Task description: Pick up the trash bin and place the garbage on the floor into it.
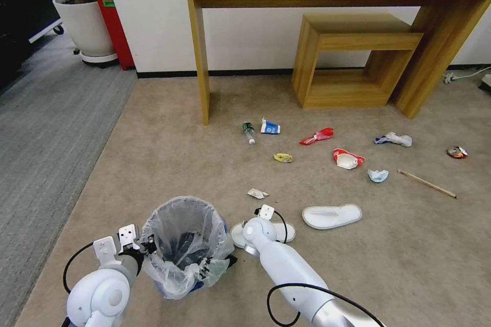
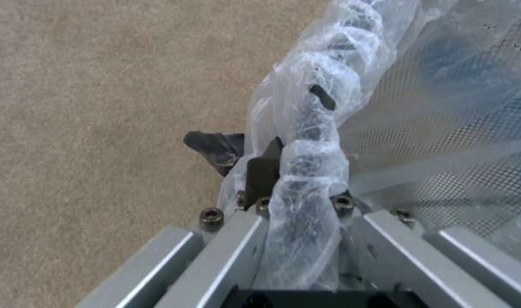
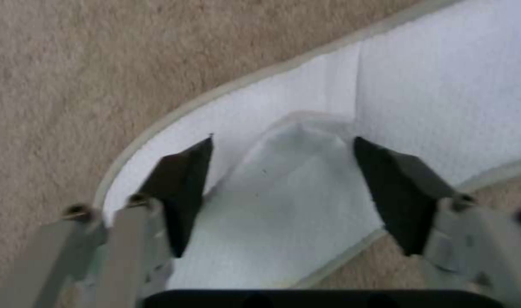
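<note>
One trash bin point(image 1: 186, 245), two white slippers point(image 1: 331, 215), one stick point(image 1: 427, 184).

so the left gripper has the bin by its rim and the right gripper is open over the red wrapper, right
Not quite: the right gripper is open over a white slipper, as the right wrist view shows. The left gripper does hold the trash bin by its rim.

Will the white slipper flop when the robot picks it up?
Probably. The slipper looks thin and flat like cloth, so its ends would likely droop. The right gripper is open around its raised strap, which seems soft and may bunch. It looks light, so lifting it into the trash bin should be easy.
</note>
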Tool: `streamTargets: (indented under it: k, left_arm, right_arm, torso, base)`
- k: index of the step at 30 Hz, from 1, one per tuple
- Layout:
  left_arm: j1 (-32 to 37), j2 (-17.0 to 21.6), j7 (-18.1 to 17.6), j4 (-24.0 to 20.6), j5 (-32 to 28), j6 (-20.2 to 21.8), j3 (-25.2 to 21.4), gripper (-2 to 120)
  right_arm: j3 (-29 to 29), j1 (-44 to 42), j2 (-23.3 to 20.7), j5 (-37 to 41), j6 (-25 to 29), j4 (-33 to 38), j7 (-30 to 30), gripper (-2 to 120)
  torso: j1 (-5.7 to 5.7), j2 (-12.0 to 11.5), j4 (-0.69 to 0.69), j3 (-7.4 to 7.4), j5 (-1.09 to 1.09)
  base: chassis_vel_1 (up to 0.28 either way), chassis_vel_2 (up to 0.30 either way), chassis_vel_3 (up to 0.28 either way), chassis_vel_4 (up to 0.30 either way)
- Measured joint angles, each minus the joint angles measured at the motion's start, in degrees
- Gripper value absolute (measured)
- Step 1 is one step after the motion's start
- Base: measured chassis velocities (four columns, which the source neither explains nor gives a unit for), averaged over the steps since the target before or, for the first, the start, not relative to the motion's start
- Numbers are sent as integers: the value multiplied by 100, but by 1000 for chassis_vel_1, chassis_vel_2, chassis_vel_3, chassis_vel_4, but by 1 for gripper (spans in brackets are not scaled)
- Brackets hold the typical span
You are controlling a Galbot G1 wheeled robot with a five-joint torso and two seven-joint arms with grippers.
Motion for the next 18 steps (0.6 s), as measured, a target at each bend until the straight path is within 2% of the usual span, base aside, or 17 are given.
streamTargets:
  k: [1, 2, 3, 4, 5, 9, 11, 17, 18]
  left_arm:
    - [-5, -12, 3, 7, 0, -3, 13, 0]
    - [-5, -12, 3, 7, 0, -3, 13, 0]
    - [-6, -24, 7, 17, 2, -10, 28, 0]
    - [-5, -27, 9, 20, 3, -12, 32, 0]
    - [-6, -28, 12, 22, 6, -18, 35, 0]
    - [0, -29, 23, 23, 13, -30, 36, 0]
    - [11, -29, 34, 20, 19, -38, 37, 0]
    - [19, -40, 42, 19, 41, -42, 41, 0]
    - [30, -50, 44, 19, 57, -45, 47, 0]
  right_arm:
    - [-10, -12, -4, -3, 0, 13, 4, 55]
    - [-10, -12, -4, -3, 0, 13, 4, 55]
    - [-29, -34, -16, -10, 0, 40, 6, 46]
    - [-38, -47, -24, -13, 0, 54, 7, 45]
    - [-53, -66, -39, -21, 0, 70, 9, 39]
    - [-71, -85, -58, -48, 2, 76, 10, 30]
    - [-103, -121, -95, -62, 3, 112, 9, 19]
    - [-144, -185, -161, -93, -3, 175, 6, 11]
    - [-169, -222, -203, -112, -17, 210, -2, 6]
  torso:
    - [0, 0, 0, 0, 0]
    - [0, 0, 0, 0, 0]
    - [0, 0, 0, 0, 0]
    - [0, 0, 0, 0, 0]
    - [0, 0, 0, 0, 0]
    - [0, 0, 0, 0, 0]
    - [0, 0, 0, 0, 0]
    - [0, 0, 1, 0, 1]
    - [0, 0, 1, 0, 1]
  base:
    - [0, 0, 0, 0]
    - [0, 0, 0, 0]
    - [0, 0, 0, 0]
    - [0, 0, 0, 0]
    - [0, 0, 0, 0]
    - [0, 0, 0, 0]
    - [0, 0, 0, 0]
    - [0, 0, 0, 0]
    - [0, 0, 0, 0]
